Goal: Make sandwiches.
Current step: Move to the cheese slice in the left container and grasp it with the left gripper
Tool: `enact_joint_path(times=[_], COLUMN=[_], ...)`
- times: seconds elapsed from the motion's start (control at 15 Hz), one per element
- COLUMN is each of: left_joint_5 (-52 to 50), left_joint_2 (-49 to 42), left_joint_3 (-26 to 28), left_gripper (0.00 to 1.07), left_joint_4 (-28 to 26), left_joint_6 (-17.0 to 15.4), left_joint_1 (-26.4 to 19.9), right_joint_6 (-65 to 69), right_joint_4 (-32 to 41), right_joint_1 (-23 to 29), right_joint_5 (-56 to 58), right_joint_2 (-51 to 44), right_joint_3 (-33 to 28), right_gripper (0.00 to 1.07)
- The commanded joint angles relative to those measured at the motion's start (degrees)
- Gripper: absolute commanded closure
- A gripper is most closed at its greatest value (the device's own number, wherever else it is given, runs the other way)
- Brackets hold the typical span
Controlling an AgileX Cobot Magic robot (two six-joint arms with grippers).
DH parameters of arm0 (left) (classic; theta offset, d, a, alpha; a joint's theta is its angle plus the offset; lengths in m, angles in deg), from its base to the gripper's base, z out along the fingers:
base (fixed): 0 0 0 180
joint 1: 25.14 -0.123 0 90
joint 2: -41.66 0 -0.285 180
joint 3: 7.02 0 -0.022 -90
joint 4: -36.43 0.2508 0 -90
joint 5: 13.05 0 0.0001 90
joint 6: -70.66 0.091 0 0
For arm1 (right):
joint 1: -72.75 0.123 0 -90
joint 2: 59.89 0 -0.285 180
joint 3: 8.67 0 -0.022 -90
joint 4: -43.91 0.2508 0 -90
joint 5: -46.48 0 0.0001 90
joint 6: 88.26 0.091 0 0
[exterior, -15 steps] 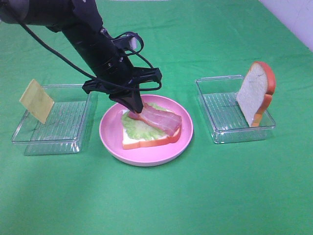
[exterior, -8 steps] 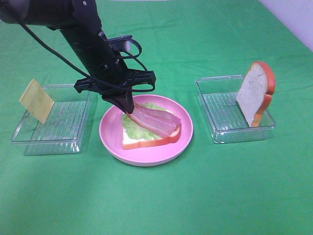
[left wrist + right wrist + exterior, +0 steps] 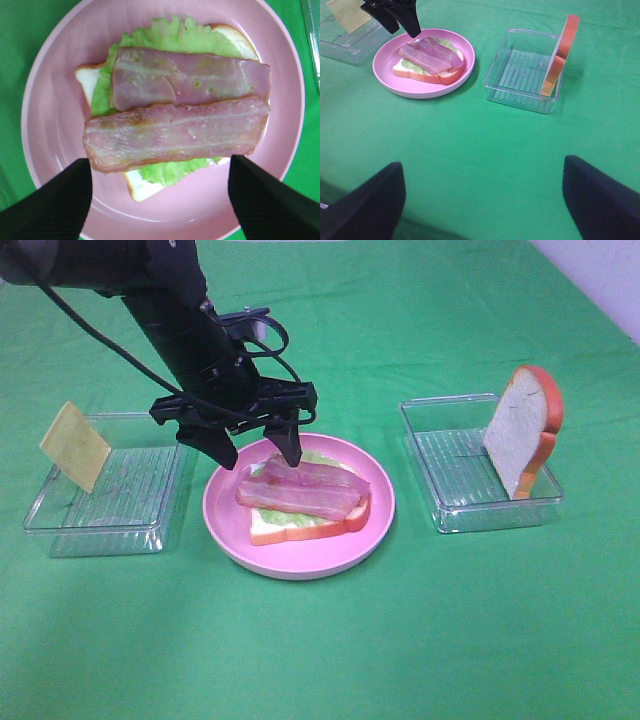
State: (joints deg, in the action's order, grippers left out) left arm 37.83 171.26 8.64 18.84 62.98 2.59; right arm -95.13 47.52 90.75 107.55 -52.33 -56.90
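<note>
On the pink plate (image 3: 225, 525) lies the open sandwich (image 3: 305, 502): one white bread slice with orange-red crust, pale green lettuce (image 3: 165, 32), and two reddish-brown bacon strips (image 3: 175, 132) side by side on top. My left gripper (image 3: 257, 455) hangs open just above the strips' left end, one finger on each side, holding nothing. A second bread slice (image 3: 522, 430) stands on edge in the right tray. The yellow cheese square (image 3: 75, 445) leans in the left tray. My right gripper (image 3: 482, 165) is open and empty over bare cloth, well short of the plate.
Two clear plastic trays flank the plate: the left tray (image 3: 110, 535) with the cheese and the right tray (image 3: 450, 515) with the bread. A green cloth (image 3: 320, 650) covers the table. A white wall strip shows at the far right corner.
My left gripper has opened and let go of the second bacon strip. The strip now lies flat on the sandwich beside the first one.
</note>
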Motion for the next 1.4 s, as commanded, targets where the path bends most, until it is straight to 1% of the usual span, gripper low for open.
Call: enact_joint_path(times=[0.07, 0.2, 0.27, 0.4, 0.53, 0.6, 0.67, 0.73, 1.0, 1.07, 1.2, 1.27, 1.4], left_joint_5=[0.34, 0.52, 0.74, 5.84, 11.29, 14.5, 19.19, 19.54, 19.48, 19.42, 16.44, 16.33, 15.76], left_joint_2=[-2.58, -5.39, -6.65, -8.77, -9.68, -10.14, -10.49, -10.43, -10.43, -10.43, -10.08, -9.8, -8.14], left_joint_3=[0.34, 0.46, 0.63, 2.98, 4.58, 5.27, 5.33, 5.33, 5.33, 5.33, 5.33, 5.33, 5.33], left_gripper=[0.33, 0.33, 0.33, 0.33, 0.33, 0.33, 0.33, 0.33, 0.33, 0.33, 0.33, 0.33, 0.33], left_joint_4=[0.97, 3.15, 5.27, 12.32, 15.53, 16.73, 19.77, 20.17, 21.31, 21.37, 21.43, 21.49, 23.95], left_joint_6=[-0.46, -0.97, -3.21, -10.08, -12.15, -12.15, -12.15, -12.15, -11.86, -11.86, -11.86, -11.8, -11.8], left_joint_1=[-0.06, -0.23, -0.4, -1.89, -3.44, -4.81, -8.02, -8.77, -16.39, -17.25, -20.8, -20.91, -20.91], right_joint_6=[-0.52, -0.52, -0.52, -0.52, -0.52, -0.52, -0.52, -0.52, -0.52, -0.52, -0.52, -0.52, -0.52], right_joint_4=[0.17, 0.17, 0.17, 0.17, 0.17, 0.17, 0.17, 0.17, 0.17, 0.17, 0.17, 0.17, 0.17], right_joint_1=[-0.17, -0.17, -0.17, -0.17, -0.17, -0.17, -0.17, -0.17, -0.17, -0.17, -0.17, -0.17, -0.17], right_joint_5=[-0.52, -0.52, -0.52, -0.52, -0.52, -0.52, -0.52, -0.52, -0.52, -0.52, -0.52, -0.52, -0.52], right_joint_2=[-1.09, -1.09, -1.09, -1.09, -1.09, -1.09, -1.09, -1.09, -1.09, -1.09, -1.09, -1.09, -1.09], right_joint_3=[-0.11, -0.11, -0.11, -0.11, -0.11, -0.11, -0.11, -0.11, -0.11, -0.11, -0.11, -0.11, -0.11], right_gripper=[0.29, 0.29, 0.29, 0.29, 0.29, 0.29, 0.29, 0.29, 0.29, 0.29, 0.29, 0.29, 0.29])
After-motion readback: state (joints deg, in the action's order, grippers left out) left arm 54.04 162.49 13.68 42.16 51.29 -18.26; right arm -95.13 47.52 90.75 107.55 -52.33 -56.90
